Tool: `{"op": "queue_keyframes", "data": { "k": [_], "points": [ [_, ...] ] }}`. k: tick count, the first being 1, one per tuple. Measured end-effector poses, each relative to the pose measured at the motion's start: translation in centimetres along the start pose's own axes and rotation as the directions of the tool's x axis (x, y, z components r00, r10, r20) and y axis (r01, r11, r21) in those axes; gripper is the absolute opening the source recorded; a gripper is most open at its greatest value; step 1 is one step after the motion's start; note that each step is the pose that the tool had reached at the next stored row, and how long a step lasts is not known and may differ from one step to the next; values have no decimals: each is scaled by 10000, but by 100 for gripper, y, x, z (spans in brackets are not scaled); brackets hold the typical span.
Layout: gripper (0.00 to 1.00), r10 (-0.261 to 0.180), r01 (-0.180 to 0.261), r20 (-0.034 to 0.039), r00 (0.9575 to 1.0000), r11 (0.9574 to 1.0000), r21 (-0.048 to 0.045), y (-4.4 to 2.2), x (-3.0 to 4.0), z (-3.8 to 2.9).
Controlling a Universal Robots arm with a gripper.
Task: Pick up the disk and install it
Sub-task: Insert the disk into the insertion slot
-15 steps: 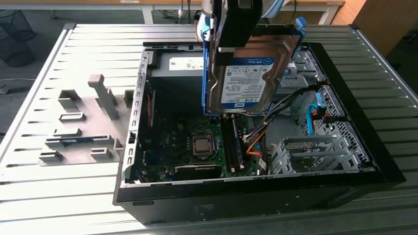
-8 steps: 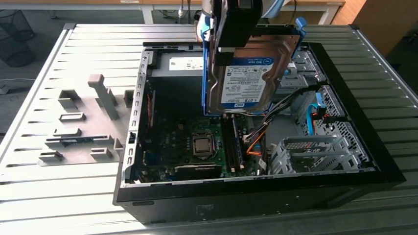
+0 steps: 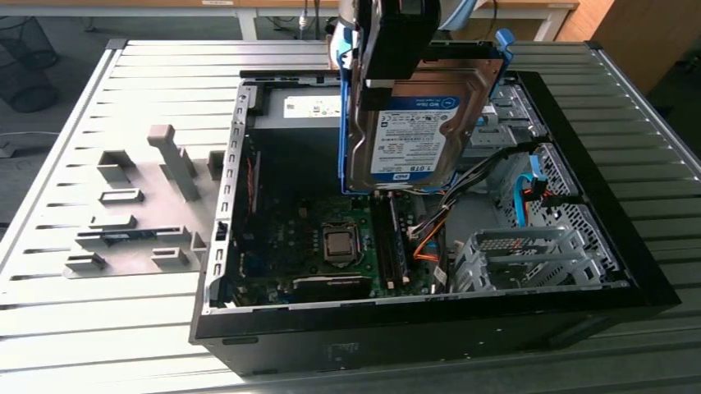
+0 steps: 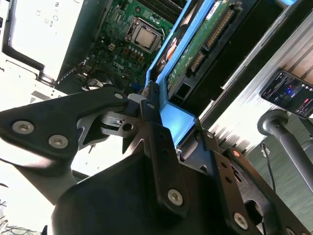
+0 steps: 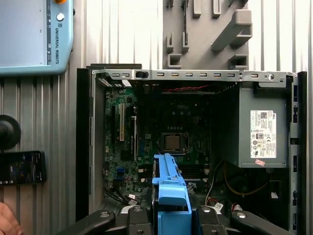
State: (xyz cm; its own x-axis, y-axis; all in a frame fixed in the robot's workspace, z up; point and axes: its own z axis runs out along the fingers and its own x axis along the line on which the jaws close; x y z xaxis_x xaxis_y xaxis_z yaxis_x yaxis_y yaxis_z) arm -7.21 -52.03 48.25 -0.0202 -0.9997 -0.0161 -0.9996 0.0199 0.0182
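Disk (image 3: 414, 135) hangs clamped in pincer (image 3: 392, 74) above open computer case (image 3: 438, 327).

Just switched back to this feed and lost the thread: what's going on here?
The arm's gripper is clamped on the blue frame of the disk and holds it upright in the air above the open computer case, over the motherboard. The disk is not seated in any bay yet. In the first wrist view, a teach pendant and a phone lie beside the case.
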Motion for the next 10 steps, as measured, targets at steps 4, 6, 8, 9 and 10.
{"op": "queue_keyframes", "data": {
  "k": [4,6,8,9,10],
  "points": [
    [36,2,-2,-3,10000,10000,-1,0,10,-1],
    [36,0,0,-1,10000,10000,0,-1,48,0],
    [36,0,0,0,10000,10000,1,-2,94,2],
    [36,0,0,-1,10000,10000,0,-2,104,2],
    [36,0,0,0,10000,10000,0,-6,109,5]
  ]
}}
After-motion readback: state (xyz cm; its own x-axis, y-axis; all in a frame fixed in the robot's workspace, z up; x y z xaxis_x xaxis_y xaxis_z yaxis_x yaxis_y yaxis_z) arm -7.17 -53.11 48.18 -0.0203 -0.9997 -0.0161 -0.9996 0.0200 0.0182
